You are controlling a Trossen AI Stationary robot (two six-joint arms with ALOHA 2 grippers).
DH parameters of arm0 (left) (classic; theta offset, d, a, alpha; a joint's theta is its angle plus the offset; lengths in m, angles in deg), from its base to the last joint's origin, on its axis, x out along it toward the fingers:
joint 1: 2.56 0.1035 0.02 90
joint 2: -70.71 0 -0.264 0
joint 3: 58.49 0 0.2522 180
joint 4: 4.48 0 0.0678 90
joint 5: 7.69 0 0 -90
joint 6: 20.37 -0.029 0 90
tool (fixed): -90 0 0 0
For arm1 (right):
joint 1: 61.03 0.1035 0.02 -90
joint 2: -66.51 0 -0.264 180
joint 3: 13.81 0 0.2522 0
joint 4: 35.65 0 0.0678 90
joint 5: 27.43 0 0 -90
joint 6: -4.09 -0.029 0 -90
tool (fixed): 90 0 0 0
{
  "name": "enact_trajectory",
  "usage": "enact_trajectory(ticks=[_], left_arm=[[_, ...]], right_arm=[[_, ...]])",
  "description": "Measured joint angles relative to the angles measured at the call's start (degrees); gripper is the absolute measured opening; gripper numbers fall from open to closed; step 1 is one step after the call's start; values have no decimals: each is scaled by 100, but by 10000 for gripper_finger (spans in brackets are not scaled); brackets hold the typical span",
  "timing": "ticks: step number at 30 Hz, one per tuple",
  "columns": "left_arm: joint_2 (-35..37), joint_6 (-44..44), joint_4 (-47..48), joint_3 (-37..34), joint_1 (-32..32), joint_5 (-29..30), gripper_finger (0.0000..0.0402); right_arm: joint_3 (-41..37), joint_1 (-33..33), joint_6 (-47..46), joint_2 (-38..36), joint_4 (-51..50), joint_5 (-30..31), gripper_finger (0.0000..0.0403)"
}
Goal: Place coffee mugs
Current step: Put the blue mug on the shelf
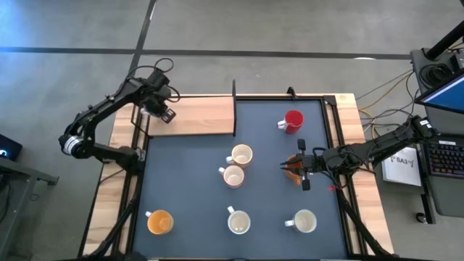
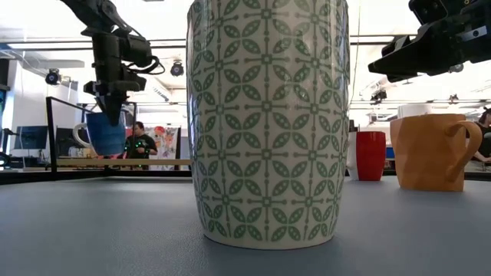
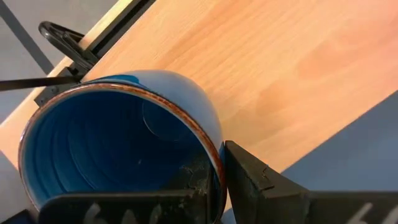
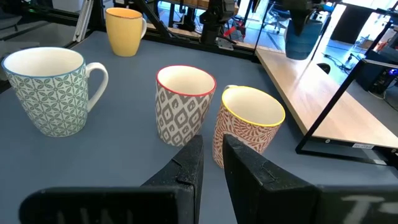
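My left gripper (image 1: 161, 110) hangs over the wooden board (image 1: 196, 116) at the table's far left, shut on the blue mug (image 2: 107, 132). The mug's base is close above the board; I cannot tell whether it touches. My right gripper (image 4: 212, 155) hovers above an orange mug (image 2: 430, 152) at the mat's right side, touching nothing, with its fingers a narrow gap apart. The other mugs stand upright on their bases on the dark mat: red (image 1: 293, 119), two patterned ones at the centre (image 1: 241, 155) (image 1: 233, 176), another orange mug (image 1: 159, 221) and two white ones (image 1: 239, 222) (image 1: 304, 220). My left gripper holds the blue mug by its rim (image 3: 214, 163), with one finger inside the cup and the other finger (image 3: 249, 180) outside its wall. The fingers come from above, pointing down. The mug hangs upright below them, its handle (image 2: 80, 134) toward the table's left.
A black frame post (image 1: 234, 90) stands at the wooden board's right end, and rails run along the mat's edges. Cables and a desk with a keyboard lie beyond the table's right edge. In the low view a green-patterned mug (image 2: 267, 123) fills the foreground. A person (image 2: 139, 142) shows far behind.
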Motion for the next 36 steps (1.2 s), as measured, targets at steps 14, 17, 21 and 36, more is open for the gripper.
enact_trajectory(ticks=[14,17,21,36], left_arm=[[-721,-265,-85,357,190,42,24],[-810,-317,-91,613,191,71,39],[-1017,-318,34,872,198,85,68],[-1515,-259,418,1209,218,320,91]], right_arm=[[0,0,-2,0,-2,0,50],[0,0,-2,-2,-2,0,50],[0,-1,-2,0,-1,0,50],[0,0,-2,0,0,0,50]])
